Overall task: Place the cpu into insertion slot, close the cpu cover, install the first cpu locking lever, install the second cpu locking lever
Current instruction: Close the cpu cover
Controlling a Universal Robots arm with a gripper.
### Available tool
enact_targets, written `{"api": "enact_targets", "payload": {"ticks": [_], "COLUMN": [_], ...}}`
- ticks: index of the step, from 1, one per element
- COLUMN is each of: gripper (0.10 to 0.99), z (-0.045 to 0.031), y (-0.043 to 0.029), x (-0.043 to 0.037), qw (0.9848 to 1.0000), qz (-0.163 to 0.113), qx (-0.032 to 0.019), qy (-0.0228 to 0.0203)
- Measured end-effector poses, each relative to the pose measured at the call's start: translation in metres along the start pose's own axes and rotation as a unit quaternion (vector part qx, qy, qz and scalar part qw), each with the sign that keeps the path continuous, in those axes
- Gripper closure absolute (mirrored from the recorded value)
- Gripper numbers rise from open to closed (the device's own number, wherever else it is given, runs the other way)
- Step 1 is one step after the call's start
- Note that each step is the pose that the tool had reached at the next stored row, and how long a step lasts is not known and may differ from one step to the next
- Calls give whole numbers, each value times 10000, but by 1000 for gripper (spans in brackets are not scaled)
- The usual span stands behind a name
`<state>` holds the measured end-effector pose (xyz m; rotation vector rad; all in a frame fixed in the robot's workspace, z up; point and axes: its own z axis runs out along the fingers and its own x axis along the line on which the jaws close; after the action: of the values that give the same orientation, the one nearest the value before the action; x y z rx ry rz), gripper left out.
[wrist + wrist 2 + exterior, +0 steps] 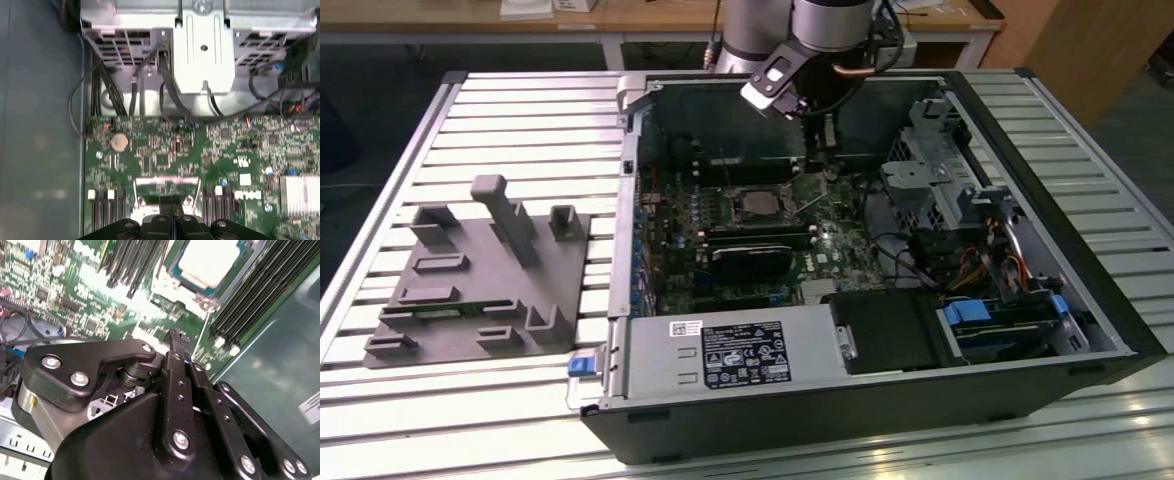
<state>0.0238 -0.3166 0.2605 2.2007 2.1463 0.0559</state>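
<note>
Hovering inside the computer case [854,412]: gripper [819,170], fingers pressed together, empty, at 2 o'clock from cpu [761,205] seated in insertion slot [734,205], exterior view.

cpu [207,261]: dull silver metal | tool [179,340]: matt black | table [520,120]: ribbed bare metal

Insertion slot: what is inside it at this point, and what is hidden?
In the second wrist view the cpu lies inside the insertion slot, pale metal top up, with a metal rim around it. The chip covers the slot's floor, so nothing beneath it shows.
</note>
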Motion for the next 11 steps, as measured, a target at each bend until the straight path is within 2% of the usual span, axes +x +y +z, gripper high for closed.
{"api": "enact_targets", "payload": {"ticks": [11], "gripper": [980], "z": [23], "y": [321], "x": [8], "qw": [10000], "qz": [-1], "qx": [7], "qy": [-1]}}
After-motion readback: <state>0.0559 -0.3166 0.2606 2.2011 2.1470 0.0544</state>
